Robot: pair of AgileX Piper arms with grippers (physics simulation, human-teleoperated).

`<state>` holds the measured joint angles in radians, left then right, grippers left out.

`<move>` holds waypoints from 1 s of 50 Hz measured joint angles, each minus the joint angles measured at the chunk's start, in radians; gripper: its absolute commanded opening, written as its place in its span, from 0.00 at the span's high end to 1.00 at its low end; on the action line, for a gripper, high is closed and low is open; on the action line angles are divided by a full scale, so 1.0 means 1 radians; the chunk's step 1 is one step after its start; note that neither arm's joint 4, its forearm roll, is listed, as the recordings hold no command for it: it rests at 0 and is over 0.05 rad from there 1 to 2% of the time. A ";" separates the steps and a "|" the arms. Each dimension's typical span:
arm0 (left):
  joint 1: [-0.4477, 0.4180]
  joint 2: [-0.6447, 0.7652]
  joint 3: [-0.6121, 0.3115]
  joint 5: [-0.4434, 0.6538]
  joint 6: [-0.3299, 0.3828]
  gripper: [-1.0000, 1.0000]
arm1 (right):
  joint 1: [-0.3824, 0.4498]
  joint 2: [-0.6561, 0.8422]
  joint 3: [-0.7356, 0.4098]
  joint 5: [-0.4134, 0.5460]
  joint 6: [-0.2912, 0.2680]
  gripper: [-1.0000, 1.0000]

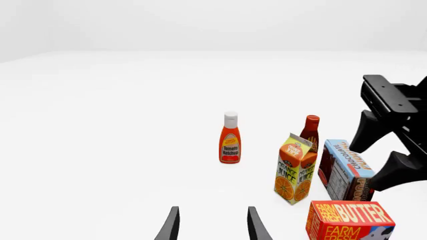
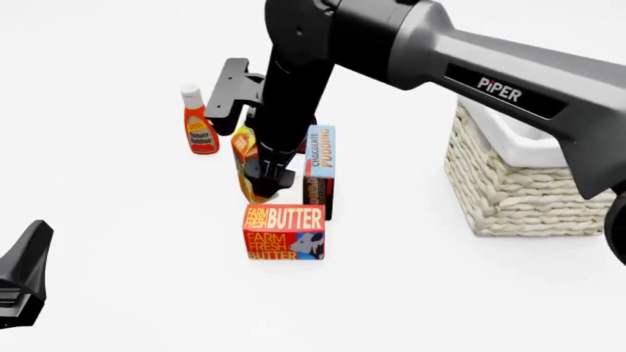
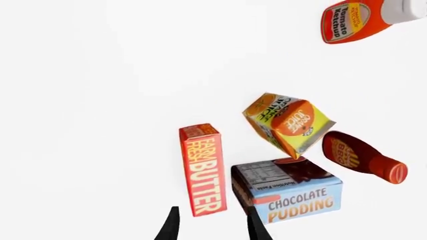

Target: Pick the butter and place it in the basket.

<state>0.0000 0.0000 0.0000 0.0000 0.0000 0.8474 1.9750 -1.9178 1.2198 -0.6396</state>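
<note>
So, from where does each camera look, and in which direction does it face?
Front view: above, behind the arms, facing forward and down on the red-orange butter box and cream woven basket; right arm crosses it.
Left wrist view: low, facing the groceries; open left claw, right claw visible.
Right wrist view: above the butter box, looking down; open claw tips visible.
All share the butter box.

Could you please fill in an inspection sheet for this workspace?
Surface: plain white table.
Job's things: butter upright, ungripped; basket off to its right.
Clutter: ketchup, juice carton, pudding box, dark red bottle standing beyond the butter.
Grippers: right gripper open above the groceries; left gripper open, holding nothing.
Cables: nothing seen.
Surroundings: blank white.
</note>
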 measured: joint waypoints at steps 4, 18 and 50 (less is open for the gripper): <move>0.000 0.000 0.000 0.000 0.000 0.00 | 0.000 0.006 -0.008 0.000 -0.004 0.00; 0.000 0.000 0.000 0.000 0.000 0.00 | -0.009 0.024 -0.047 0.000 -0.028 0.00; 0.000 0.000 0.000 0.000 0.000 0.00 | 0.025 0.044 -0.076 0.000 -0.010 0.00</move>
<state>0.0000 0.0000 0.0000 0.0000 0.0000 0.8728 2.0188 -1.9934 1.2196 -0.6500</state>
